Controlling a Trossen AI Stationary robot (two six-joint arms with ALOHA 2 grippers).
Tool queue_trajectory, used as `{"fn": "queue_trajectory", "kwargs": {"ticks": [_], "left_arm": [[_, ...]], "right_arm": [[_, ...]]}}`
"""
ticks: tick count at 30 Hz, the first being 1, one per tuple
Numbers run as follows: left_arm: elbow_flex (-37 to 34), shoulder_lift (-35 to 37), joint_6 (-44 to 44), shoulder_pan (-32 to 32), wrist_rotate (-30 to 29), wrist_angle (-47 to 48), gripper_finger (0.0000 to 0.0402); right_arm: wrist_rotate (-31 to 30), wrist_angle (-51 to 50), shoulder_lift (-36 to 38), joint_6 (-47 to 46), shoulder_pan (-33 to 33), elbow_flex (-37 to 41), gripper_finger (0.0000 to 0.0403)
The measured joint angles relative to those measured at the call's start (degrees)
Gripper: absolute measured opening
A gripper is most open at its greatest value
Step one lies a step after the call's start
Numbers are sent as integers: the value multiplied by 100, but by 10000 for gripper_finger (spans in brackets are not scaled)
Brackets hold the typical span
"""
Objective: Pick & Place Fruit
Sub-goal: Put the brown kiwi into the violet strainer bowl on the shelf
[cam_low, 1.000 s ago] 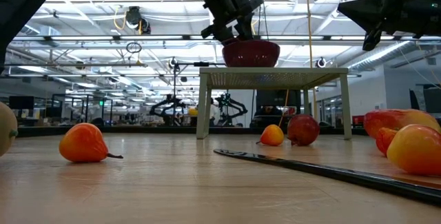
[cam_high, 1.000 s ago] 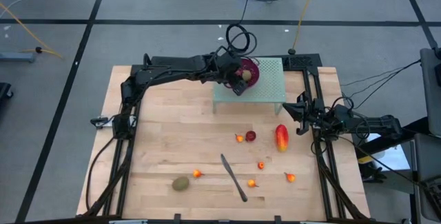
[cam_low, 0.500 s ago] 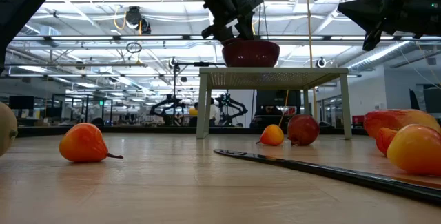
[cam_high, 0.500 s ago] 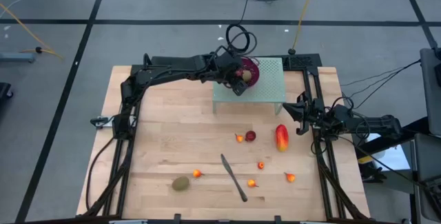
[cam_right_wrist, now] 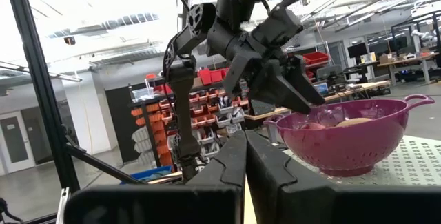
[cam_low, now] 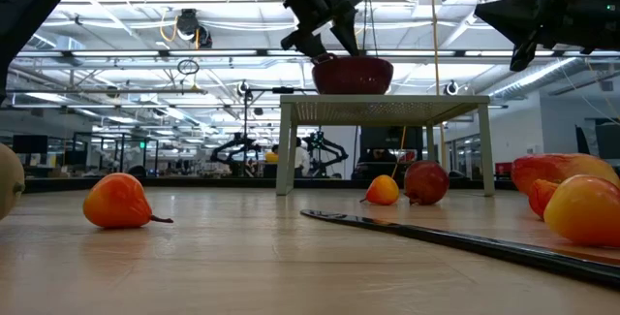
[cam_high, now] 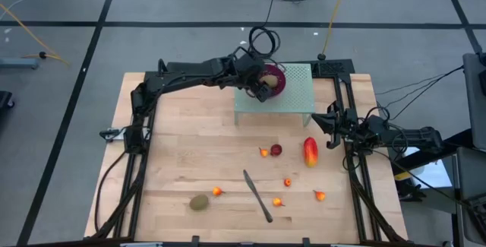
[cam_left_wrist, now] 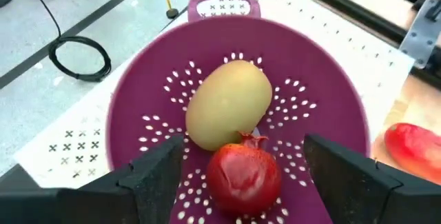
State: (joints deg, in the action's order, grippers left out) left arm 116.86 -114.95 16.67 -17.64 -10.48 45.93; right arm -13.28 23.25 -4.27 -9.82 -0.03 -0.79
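Left gripper (cam_left_wrist: 238, 165): fingers spread, holding nothing, just above the purple colander (cam_left_wrist: 138, 107).
Hidden: colander contents not visible from low view.
Fruit: kiwi (cam_left_wrist: 229, 110) and dark red fruit (cam_left_wrist: 242, 172) touching, between the fingers.
Right gripper (cam_high: 332, 125): shut, tabletop's (cam_high: 182, 156) right edge, near the mango (cam_high: 310, 151).

High view looks straight down, low view level across the table; both wrist views share the purple bowl (cam_left_wrist: 138, 114).

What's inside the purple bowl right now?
The purple bowl holds a yellowish-green kiwi and a dark red round fruit, touching. The left tool hovers open above them. Its fingers cover the bowl's near floor, so anything there is unseen.
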Motion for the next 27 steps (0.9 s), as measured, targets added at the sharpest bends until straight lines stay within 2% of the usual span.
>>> {"fn": "queue_trajectory", "kwargs": {"ticks": [12,27], "left_arm": [[0,587,68,188,-4,66,264],[2,869,624,1142,0,299,156]], "right_arm": [[2,6,0,0,2,-1,0],[2,6,2,0,0,1,0]]}}
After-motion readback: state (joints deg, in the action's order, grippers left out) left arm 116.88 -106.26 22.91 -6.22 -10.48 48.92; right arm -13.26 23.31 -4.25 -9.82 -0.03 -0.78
